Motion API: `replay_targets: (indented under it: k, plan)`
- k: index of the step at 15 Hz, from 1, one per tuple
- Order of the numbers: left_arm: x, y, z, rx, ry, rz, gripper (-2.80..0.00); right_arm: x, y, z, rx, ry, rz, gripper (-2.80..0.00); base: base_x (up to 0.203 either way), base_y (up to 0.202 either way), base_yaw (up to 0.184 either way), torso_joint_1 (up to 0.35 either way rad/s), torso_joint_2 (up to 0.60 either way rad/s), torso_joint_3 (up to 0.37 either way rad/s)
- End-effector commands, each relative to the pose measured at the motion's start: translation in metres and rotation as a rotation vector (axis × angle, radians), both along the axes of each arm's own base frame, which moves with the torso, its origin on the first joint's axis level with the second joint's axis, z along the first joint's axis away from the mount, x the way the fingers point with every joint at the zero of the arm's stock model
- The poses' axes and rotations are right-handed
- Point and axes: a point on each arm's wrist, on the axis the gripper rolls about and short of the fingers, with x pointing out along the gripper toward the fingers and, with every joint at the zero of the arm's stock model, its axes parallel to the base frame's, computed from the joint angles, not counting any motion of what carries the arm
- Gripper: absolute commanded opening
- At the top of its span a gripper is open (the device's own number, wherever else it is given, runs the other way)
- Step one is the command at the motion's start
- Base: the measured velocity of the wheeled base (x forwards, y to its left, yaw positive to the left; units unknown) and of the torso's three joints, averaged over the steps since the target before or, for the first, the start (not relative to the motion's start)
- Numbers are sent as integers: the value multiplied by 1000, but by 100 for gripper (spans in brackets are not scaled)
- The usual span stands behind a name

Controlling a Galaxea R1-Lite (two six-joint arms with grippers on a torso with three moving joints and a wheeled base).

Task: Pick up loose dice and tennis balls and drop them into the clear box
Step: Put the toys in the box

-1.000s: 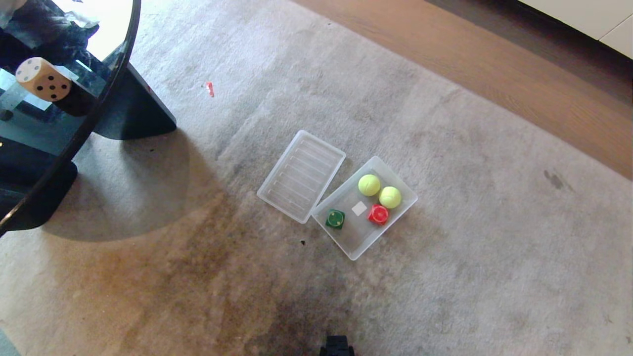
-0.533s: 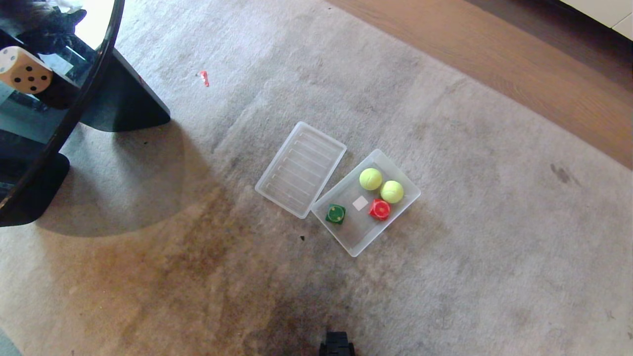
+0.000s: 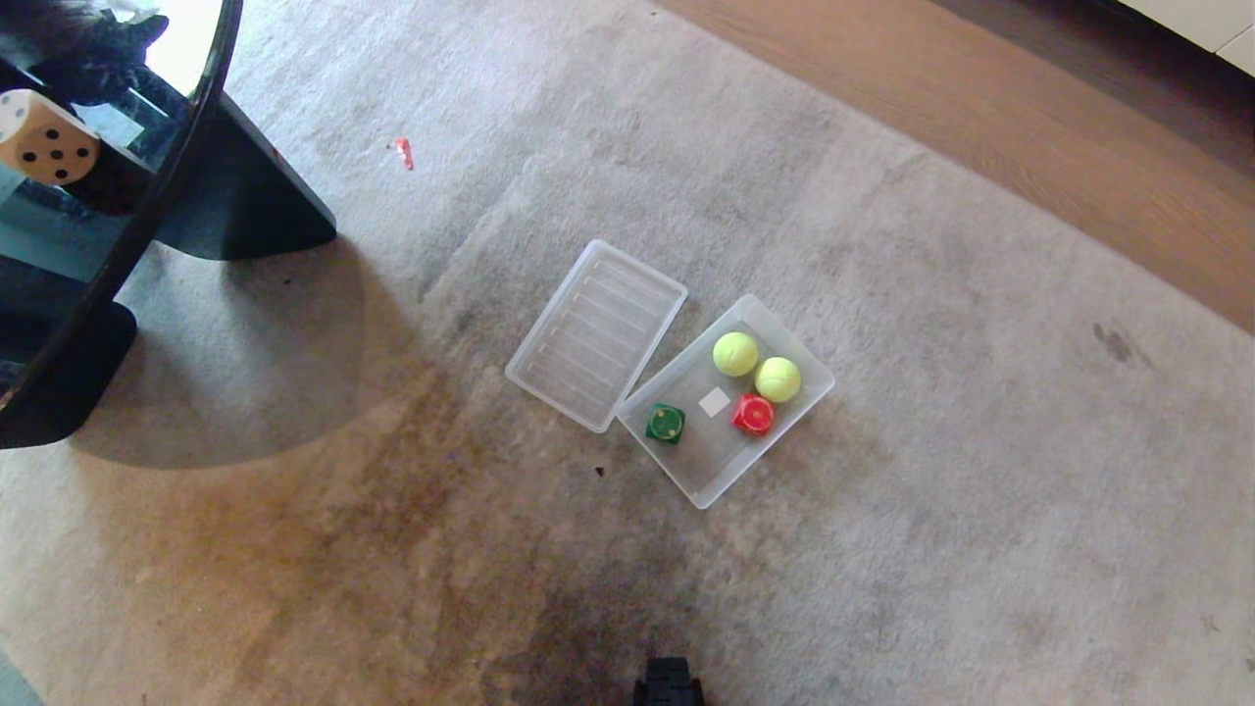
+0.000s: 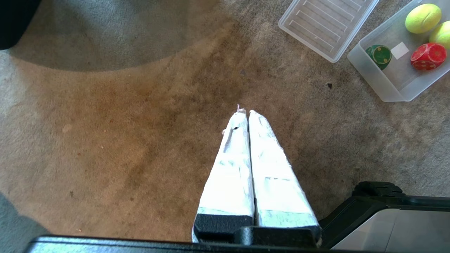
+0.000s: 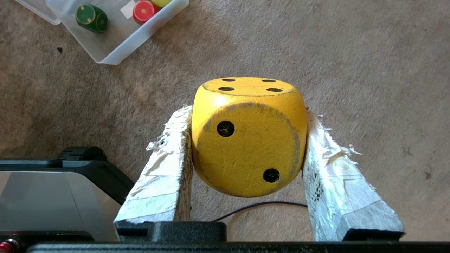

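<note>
The clear box (image 3: 713, 488) lies on the carpet at mid-scene. Inside it are two tennis balls (image 3: 734, 354) (image 3: 778, 378), a green die (image 3: 665, 424) and a red die (image 3: 753, 415). A tan die (image 3: 44, 139) rests on the black glass table at the far left. In the right wrist view my right gripper (image 5: 248, 116) is shut on a yellow die (image 5: 248, 140), held above bare carpet, with the box (image 5: 116, 52) some way off. My left gripper (image 4: 245, 113) is shut and empty over the carpet; the box (image 4: 378, 80) lies off to its side. Neither arm appears in the head view.
A flat ribbed translucent lid (image 3: 595, 334) lies against the box's left side. The black table (image 3: 196, 137) and its dark legs fill the left edge. Wood floor (image 3: 980, 108) runs beyond the carpet at the back right. A small red scrap (image 3: 403, 153) lies on the carpet.
The whole head view has shifted: table, lid and box slid slightly left and up in the picture. Nothing in the box has moved relative to it.
</note>
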Motion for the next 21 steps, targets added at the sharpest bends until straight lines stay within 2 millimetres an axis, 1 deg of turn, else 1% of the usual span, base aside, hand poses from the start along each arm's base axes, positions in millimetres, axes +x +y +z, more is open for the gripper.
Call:
replay_targets:
  k: [1, 21]
  plan:
    - [0, 0, 0, 0, 1, 0, -280, 0, 0, 0, 0, 0, 2, -280, 0, 0, 0, -2, 3, -131]
    - [0, 0, 0, 0, 0, 0, -280, 0, 0, 0, -1, -1, 0, -280, 0, 0, 0, 2, 2, -196]
